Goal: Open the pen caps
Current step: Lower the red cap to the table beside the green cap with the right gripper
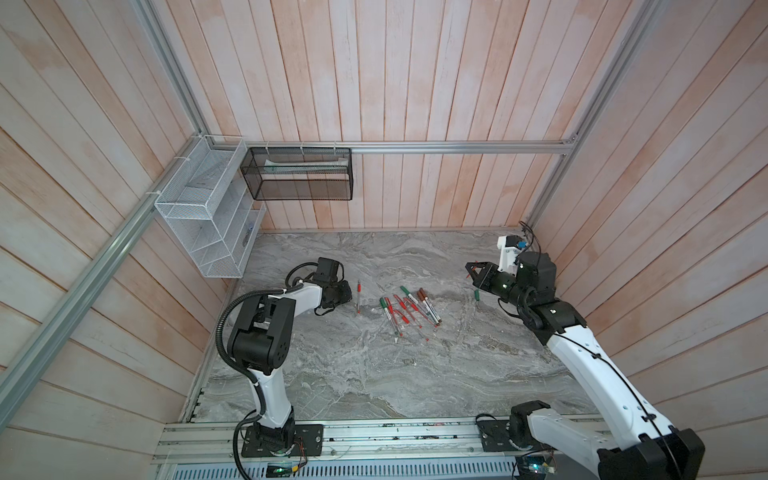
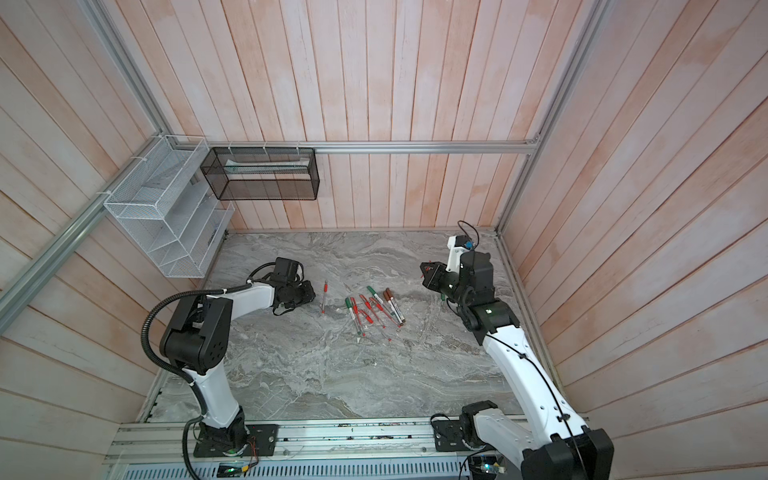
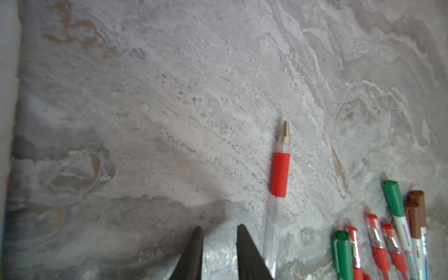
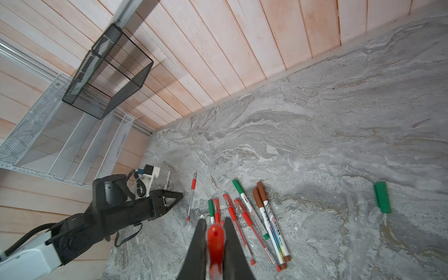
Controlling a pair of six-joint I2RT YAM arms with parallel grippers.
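Black mesh basket (image 1: pixel 299 189) holds something long and pale (image 1: pixel 305 167) — can't tell what. Right jaws clench a red cap (image 4: pixel 215 238); left jaws hang parted over the desk (image 1: pixel 374 374).

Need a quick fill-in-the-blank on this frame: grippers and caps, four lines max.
The cap in the right gripper is coloured ___.
The lone cap lying on the table near the right arm is coloured ___.
The left gripper is ___ and holds nothing.
The pen beside the left gripper has ___ cap on its tip.
Missing words: red; green; open; no.
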